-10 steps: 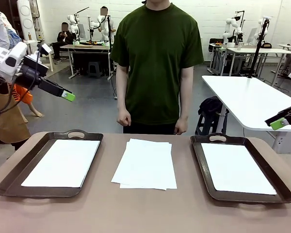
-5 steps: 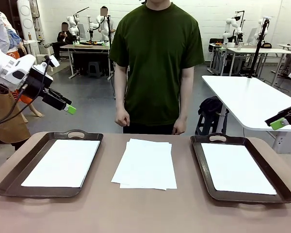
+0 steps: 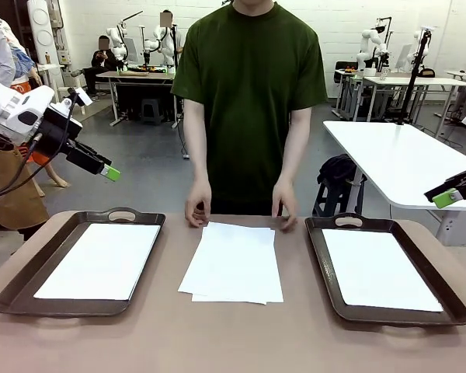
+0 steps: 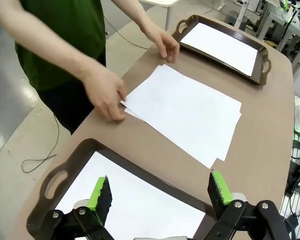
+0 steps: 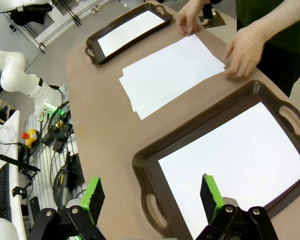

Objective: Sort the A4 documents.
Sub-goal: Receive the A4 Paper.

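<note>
Change since earlier: the person's hands, hanging as fists a second ago, are now down at the far edge of the paper stack; the left gripper is slightly lower; the right gripper is unmoved.
Left gripper (image 3: 110,172): in the air at the table's left side, clear of the left tray (image 3: 31,268); jaws spread wide, nothing between the green pads.
Right gripper (image 3: 448,198): in the air at the right edge, above and beyond the right tray (image 3: 318,256); jaws likewise wide apart and empty.
A4 documents (image 3: 233,264): loose, slightly fanned stack flat on the brown table (image 3: 233,342), between the two trays and touching neither.
Tray contents: one white sheet (image 3: 101,260) lies flat in the left tray, and another sheet (image 3: 377,268) in the right.
Person: standing at the far side, one hand (image 3: 198,211) on the stack's far left corner, the other hand (image 3: 283,210) at its far right corner.
</note>
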{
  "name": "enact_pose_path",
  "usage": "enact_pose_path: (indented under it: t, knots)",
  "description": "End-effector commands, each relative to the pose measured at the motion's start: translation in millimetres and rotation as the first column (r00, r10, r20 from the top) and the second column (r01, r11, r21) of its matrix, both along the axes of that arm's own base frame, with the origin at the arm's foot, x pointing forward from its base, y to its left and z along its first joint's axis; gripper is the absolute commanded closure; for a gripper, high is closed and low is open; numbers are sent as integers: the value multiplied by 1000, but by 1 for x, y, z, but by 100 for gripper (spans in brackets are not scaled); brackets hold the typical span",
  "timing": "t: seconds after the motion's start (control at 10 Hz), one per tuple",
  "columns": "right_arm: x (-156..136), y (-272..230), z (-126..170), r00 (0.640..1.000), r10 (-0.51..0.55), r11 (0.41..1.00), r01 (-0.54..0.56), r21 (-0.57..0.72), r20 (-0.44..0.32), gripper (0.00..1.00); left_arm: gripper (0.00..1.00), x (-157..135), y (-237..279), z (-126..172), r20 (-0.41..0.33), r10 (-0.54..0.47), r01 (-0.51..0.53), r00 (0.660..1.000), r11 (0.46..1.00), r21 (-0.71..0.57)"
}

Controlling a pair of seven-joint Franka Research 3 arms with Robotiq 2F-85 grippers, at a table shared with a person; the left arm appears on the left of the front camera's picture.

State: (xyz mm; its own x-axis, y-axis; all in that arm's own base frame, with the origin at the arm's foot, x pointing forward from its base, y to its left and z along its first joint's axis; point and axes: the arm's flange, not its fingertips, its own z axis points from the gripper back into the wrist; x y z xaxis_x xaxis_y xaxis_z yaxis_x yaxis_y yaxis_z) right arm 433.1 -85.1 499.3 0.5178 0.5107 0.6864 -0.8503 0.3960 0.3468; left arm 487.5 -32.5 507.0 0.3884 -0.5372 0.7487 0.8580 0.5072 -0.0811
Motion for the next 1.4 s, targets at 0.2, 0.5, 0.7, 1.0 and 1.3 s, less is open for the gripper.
enact_pose_path:
  t: [0.2, 0.5, 0.7, 1.0, 1.3]
  knots:
    - [-1, 0, 0, 1000, 7, 1000, -7, 2, 2, 0, 0, -1, -1, 0, 11, -25, 25, 1000, 1000, 4]
    - [-1, 0, 0, 1000, 7, 1000, -7, 2, 2, 0, 0, -1, -1, 0, 11, -25, 25, 1000, 1000, 4]
    - [-1, 0, 0, 1000, 7, 1000, -7, 2, 2, 0, 0, -1, -1, 0, 11, -25, 25, 1000, 1000, 4]
    - [-1, 0, 0, 1000, 7, 1000, -7, 2, 2, 0, 0, -1, -1, 0, 11, -25, 25, 1000, 1000, 4]
    - [-1, 0, 0, 1000, 7, 1000, -7, 2, 2, 0, 0, -1, -1, 0, 11, -25, 25, 1000, 1000, 4]
